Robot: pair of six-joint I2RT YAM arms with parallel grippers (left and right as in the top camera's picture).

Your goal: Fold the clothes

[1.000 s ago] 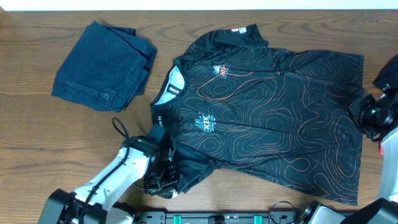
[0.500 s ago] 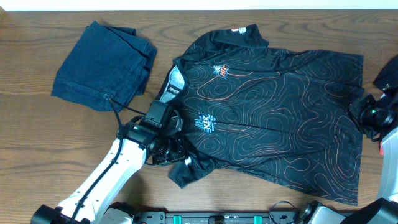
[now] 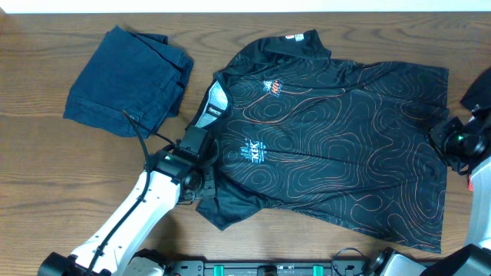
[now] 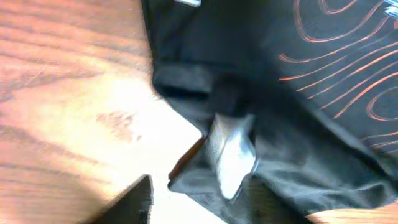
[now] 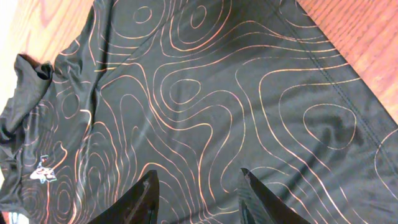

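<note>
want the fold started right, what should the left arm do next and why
Probably close the left gripper on the sleeve and carry it inward across the jersey. The jersey lies flat, front up, with that sleeve bunched at the gripper; whether it already grips the cloth is unclear.

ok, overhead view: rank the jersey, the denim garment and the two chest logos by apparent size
1. black jersey, largest by far.
2. navy denim garment.
3. blue-white chest logo and orange chest logo: both tiny, about alike, not ranked.
</note>
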